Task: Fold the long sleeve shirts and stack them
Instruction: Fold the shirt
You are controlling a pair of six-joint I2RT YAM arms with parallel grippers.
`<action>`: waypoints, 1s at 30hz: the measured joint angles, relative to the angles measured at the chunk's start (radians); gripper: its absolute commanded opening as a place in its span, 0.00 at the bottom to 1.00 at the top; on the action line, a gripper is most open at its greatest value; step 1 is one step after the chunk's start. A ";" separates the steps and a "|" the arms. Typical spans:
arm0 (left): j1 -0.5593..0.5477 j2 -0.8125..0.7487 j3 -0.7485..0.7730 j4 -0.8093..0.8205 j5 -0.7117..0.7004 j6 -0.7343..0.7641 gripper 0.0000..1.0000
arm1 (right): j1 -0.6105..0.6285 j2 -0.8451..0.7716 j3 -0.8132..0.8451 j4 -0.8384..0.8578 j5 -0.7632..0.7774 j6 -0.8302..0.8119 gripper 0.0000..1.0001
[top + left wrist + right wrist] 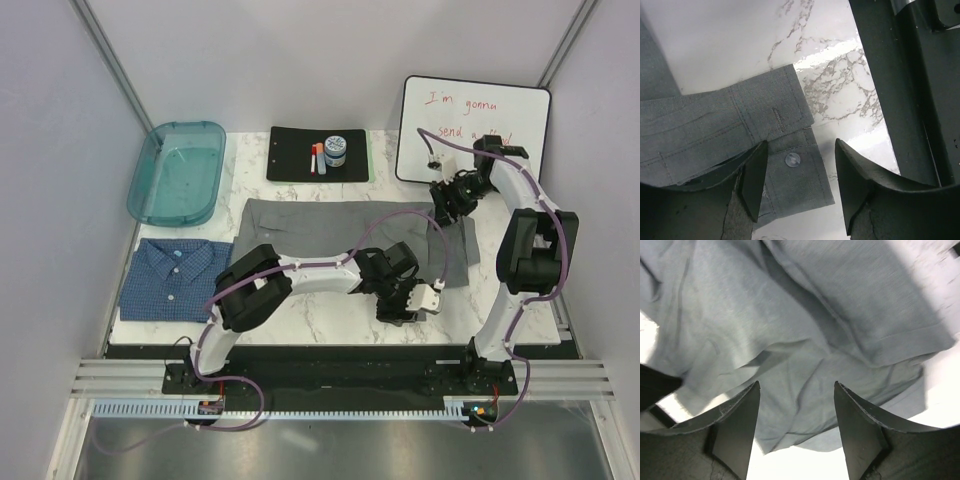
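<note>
The blue shirt (172, 280) lies folded at the left of the surface (320, 312), and the grey shirt (330, 225) is spread at the middle. The step in hand looks like 1 sleeve fold. The left tool (800, 165), jaws apart, straddles the buttoned cuff (775, 115); it should pinch both layers squarely before lifting. The right tool (796, 390), jaws apart, hovers over the grey shirt's rumpled right corner, holding nothing. It would do best to smooth that corner first.

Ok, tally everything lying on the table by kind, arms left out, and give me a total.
Shirts: 2, grey shirt and blue shirt
Trays: 1, teal tray
Mats: 1, black mat
Whiteboards: 1, whiteboard
Jars: 1, jar
Pen-like sticks on the mat: 2, red-tipped marker and pale marker
Total: 8
</note>
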 measured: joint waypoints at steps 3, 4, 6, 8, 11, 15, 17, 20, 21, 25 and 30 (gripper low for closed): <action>-0.001 0.026 0.042 -0.024 0.001 -0.004 0.51 | -0.009 -0.006 -0.001 -0.045 -0.027 0.020 0.60; -0.001 0.037 0.060 -0.034 0.001 -0.004 0.46 | -0.011 -0.010 -0.005 -0.056 -0.036 0.027 0.59; -0.001 0.050 0.080 -0.046 0.000 -0.004 0.28 | -0.018 -0.026 -0.030 -0.070 -0.056 0.042 0.56; 0.000 0.054 0.090 -0.058 -0.001 -0.005 0.12 | -0.027 -0.039 -0.056 -0.089 -0.069 0.055 0.54; 0.000 0.052 0.094 -0.085 0.001 0.002 0.02 | -0.058 -0.044 -0.076 -0.110 -0.081 0.076 0.55; 0.011 0.030 0.094 -0.143 0.001 0.009 0.02 | -0.137 -0.045 -0.076 -0.118 -0.095 0.083 0.56; 0.025 0.005 0.098 -0.193 0.002 0.024 0.02 | -0.170 -0.045 -0.076 -0.127 -0.095 0.081 0.55; 0.053 -0.028 0.157 -0.269 0.005 0.062 0.02 | -0.190 -0.045 -0.076 -0.147 -0.099 0.074 0.54; 0.064 -0.041 0.187 -0.293 0.008 0.086 0.02 | -0.189 -0.046 -0.077 -0.153 -0.103 0.071 0.54; 0.116 -0.123 0.260 -0.368 0.018 0.238 0.02 | -0.181 -0.052 -0.090 -0.171 -0.120 0.059 0.52; 0.249 -0.202 0.328 -0.506 0.028 0.519 0.02 | -0.179 -0.087 -0.182 -0.167 -0.135 0.056 0.49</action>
